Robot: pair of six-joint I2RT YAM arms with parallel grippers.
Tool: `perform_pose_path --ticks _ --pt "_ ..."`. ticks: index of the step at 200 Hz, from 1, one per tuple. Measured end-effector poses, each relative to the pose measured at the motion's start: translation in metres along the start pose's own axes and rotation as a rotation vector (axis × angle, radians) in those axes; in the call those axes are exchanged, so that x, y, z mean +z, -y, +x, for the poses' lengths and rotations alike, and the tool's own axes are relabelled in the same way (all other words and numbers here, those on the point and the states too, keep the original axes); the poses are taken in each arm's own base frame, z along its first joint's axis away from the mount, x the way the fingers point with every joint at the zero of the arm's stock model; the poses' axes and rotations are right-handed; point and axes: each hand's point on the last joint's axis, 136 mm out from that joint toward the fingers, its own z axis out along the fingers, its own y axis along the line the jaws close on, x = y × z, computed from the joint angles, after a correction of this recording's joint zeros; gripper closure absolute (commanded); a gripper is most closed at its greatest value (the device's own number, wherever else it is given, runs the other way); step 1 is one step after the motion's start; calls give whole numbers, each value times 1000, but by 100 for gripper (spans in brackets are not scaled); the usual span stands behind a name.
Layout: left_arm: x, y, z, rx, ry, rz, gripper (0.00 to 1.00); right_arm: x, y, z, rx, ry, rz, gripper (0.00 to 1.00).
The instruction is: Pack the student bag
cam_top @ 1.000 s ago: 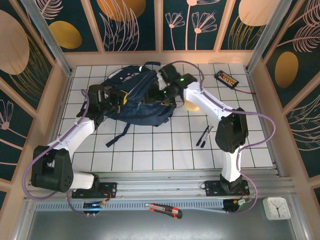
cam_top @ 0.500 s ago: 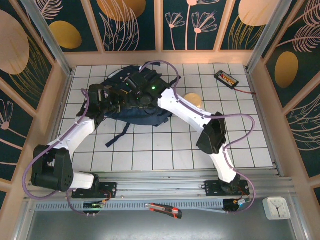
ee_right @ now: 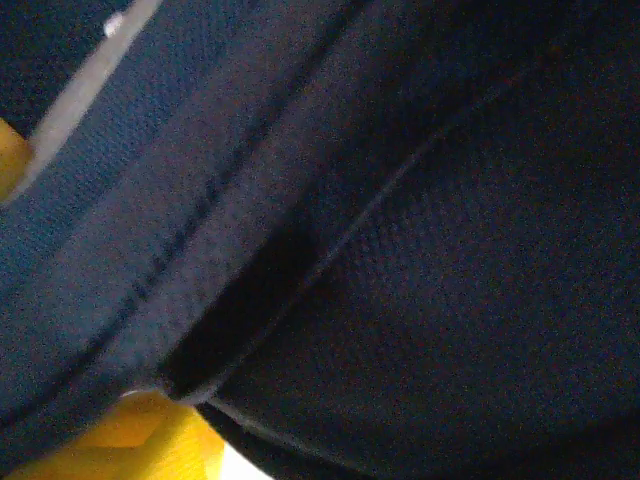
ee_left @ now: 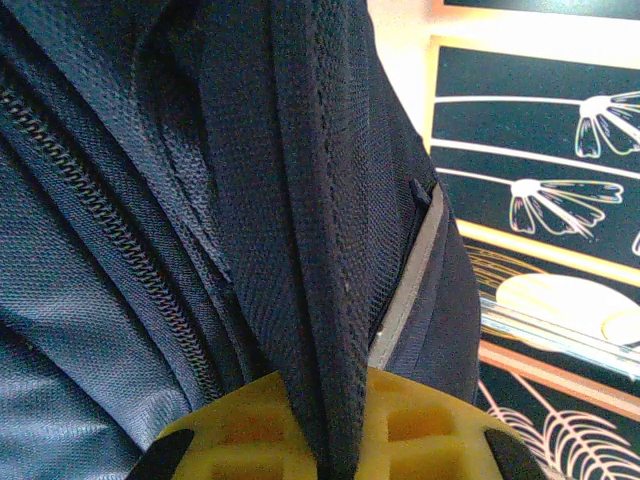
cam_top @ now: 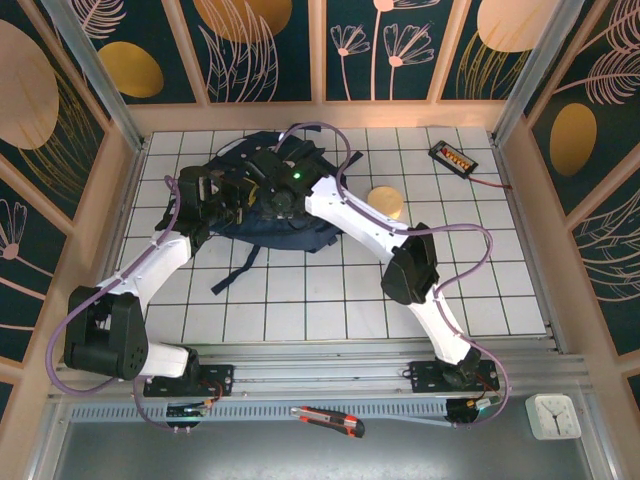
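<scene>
The student bag, dark navy with black straps, lies at the back left of the tiled table. My left gripper is at its left end. In the left wrist view its yellow fingers are shut on a fold of the bag's fabric, beside a zip and a grey stripe. My right gripper reaches across onto the bag's middle. In the right wrist view dark bag fabric presses close to the lens. Parts of both yellow fingers show at the left and bottom edges, and how the jaws stand is hidden.
A round wooden disc lies right of the bag. A black and orange device with a red lead sits at the back right. A box cutter and a white clock lie on the front ledge. Wooden walls enclose the table.
My right arm has swung left from the bag's right end onto its middle, uncovering the wooden disc. The left gripper keeps its hold and place.
</scene>
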Motion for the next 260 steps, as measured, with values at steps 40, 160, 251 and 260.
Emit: perform_pose_path --ticks 40,160,251,260 --pt "1 -1 0 -5 -1 -3 100 1 7 5 -35 7 59 60" --pt "1 3 0 -16 0 8 100 -9 5 3 -78 25 76 93" --pt "-1 5 0 57 2 -23 100 -11 7 3 -143 13 70 100" --pt "-1 2 0 77 -1 -38 100 -10 9 7 -165 0 61 100"
